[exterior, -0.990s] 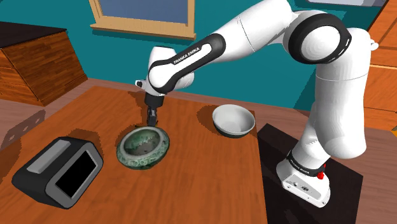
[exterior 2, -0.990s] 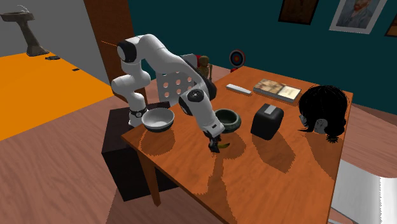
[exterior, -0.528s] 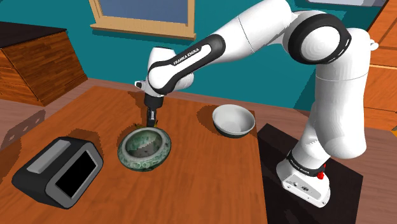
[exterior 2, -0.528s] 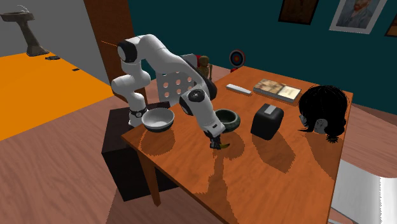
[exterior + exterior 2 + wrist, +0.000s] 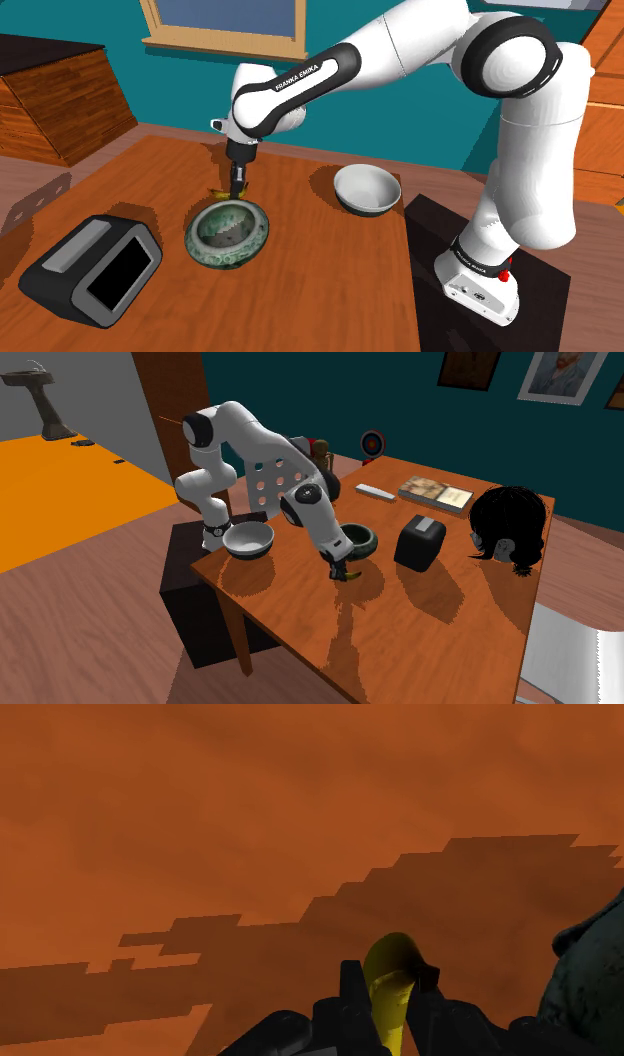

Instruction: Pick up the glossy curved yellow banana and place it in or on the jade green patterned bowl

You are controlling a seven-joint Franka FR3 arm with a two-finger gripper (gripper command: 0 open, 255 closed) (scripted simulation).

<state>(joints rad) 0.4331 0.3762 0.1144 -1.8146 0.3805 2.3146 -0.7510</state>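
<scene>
Item: yellow banana (image 5: 392, 966) | Held: pinched between gripper (image 5: 388, 992) fingers | Place: 12 o'clock of green patterned bowl (image 5: 196, 243), shoulder view

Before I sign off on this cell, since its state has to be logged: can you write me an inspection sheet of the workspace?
Surface: brown wooden table, with the arm's shadow on it.
Job's things: yellow banana clasped in the hand, beside the green patterned bowl, not in it.
Clutter: pale bowl, black box-shaped appliance, book, white bar, black wig-like mass.
Hand: hand shut on the banana.
Cables: nothing seen.
Surroundings: teal wall, window, wooden cabinet, white chair, orange floor.
</scene>
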